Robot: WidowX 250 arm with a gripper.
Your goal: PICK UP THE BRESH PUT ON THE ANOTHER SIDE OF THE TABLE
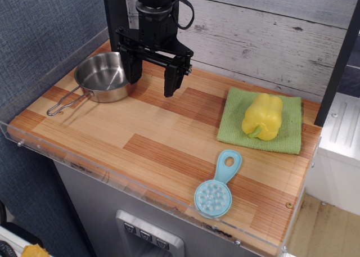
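Observation:
The light blue brush (pixel 217 186) lies flat near the front right of the wooden table (pixel 124 127). Its round nubbed head is toward the front rim and its handle with the oval hole points to the back. My gripper (pixel 153 80) hangs at the back left of the table, above the wood just right of the steel pan. Its two black fingers are spread apart and hold nothing. It is far from the brush.
A steel pan (pixel 104 76) with a wire handle sits at the back left. A yellow bell pepper (pixel 262 117) rests on a green cloth (pixel 289 127) at the back right. A clear acrylic rim (pixel 140 186) runs along the table's front edge.

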